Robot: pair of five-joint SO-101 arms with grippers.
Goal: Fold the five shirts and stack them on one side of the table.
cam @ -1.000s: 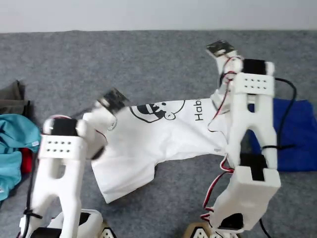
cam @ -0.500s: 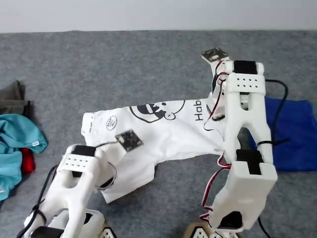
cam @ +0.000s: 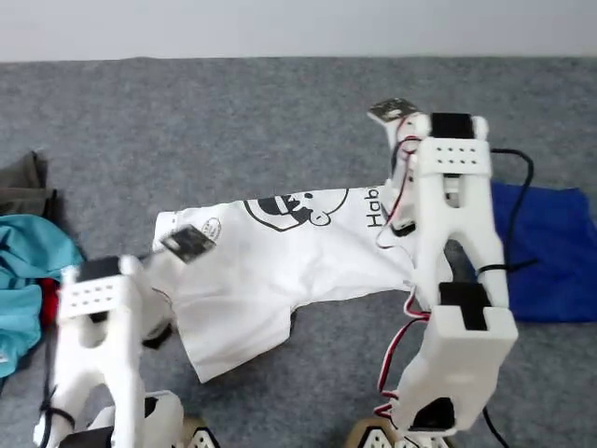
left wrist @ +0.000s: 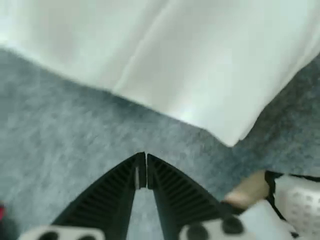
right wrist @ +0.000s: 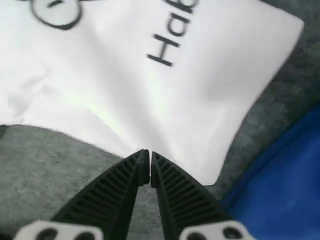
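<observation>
High view: a white shirt (cam: 280, 271) is laid flat at the middle of the grey table (cam: 233, 112), black print up. A blue shirt (cam: 550, 252) is laid flat at the right side, partly covered by the right arm (cam: 457, 233). A teal shirt (cam: 28, 257), a dark garment (cam: 23, 182) and a red cloth (cam: 48, 303) are bunched together at the table's left edge, well apart from the white shirt. The left arm (cam: 93, 299) is placed at the white shirt's left edge, the right arm over its right end.

Left wrist view: the left end effector (left wrist: 145, 159) is seen with its fingers pressed together and nothing between them. It is held over bare table (left wrist: 60, 130), just off the edge of the white shirt (left wrist: 200, 60). A fold line is seen running across the cloth.

Right wrist view: the right end effector (right wrist: 150, 154) is seen with its fingers together, tips at the edge of the white shirt (right wrist: 200, 90). No cloth is seen between them. Whether the tips touch the shirt cannot be told. The shirt's corner is seen beyond the tips, with the blue shirt (right wrist: 285, 185) just beside that corner. Bare table (right wrist: 50, 155) is seen on the other side of the fingers.
</observation>
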